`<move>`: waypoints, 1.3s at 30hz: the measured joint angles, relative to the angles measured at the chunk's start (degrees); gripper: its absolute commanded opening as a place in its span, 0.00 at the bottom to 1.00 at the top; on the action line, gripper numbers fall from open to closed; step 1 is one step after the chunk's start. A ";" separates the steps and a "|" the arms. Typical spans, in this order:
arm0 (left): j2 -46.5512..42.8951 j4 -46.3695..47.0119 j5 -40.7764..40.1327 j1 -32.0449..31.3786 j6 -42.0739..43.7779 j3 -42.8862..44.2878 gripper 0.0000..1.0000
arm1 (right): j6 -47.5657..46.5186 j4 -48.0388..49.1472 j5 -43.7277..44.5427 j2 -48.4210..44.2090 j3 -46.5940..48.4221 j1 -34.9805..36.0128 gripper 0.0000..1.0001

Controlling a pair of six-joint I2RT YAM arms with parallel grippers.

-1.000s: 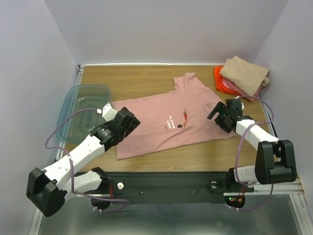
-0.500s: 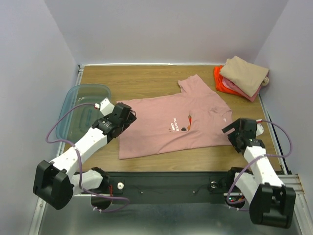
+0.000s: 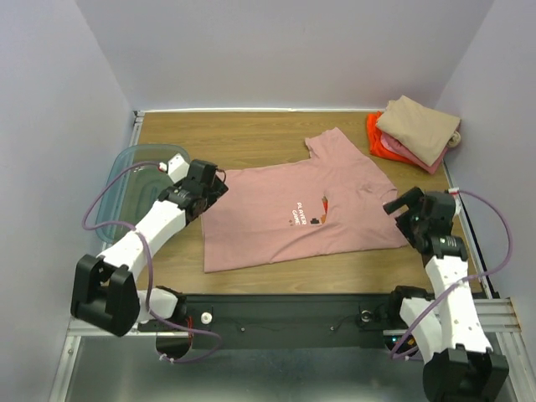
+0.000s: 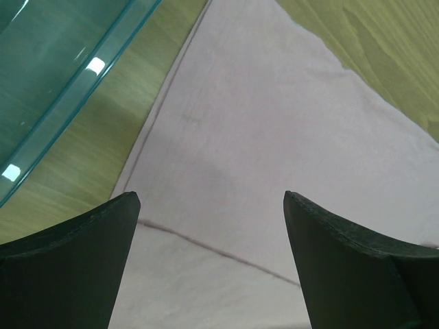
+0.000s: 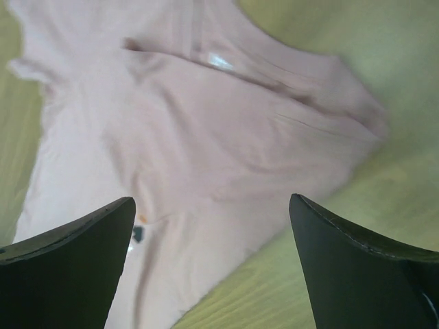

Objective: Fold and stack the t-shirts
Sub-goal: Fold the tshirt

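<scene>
Pretty sure I'm driving a lab test booth here: plain lilac walls box in a wooden table. Black mounting rail at 6 o'clock, purple cables looping around.

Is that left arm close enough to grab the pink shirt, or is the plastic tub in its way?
Probably yes. The left gripper hangs open over the edge of the pink shirt, bare cloth showing beneath it; the teal tub sits off to one side, not blocking.
</scene>
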 measured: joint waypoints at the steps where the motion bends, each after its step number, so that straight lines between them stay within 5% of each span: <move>1: 1.81 0.09 -0.02 0.26 0.33 1.57 0.98 | -1.57 1.27 -2.29 2.19 2.05 0.00 1.00; 15: 14.21 1.97 1.27 0.59 2.25 10.62 0.98 | -8.81 25.40 -14.82 42.18 11.54 4.98 1.00; 28: 15.91 1.42 1.14 1.66 4.09 12.33 0.98 | -1.44 24.57 -0.31 29.44 -1.95 5.66 1.00; 39: 19.08 1.38 1.31 3.30 5.86 13.11 0.98 | 0.55 12.48 6.67 14.21 -6.03 5.64 1.00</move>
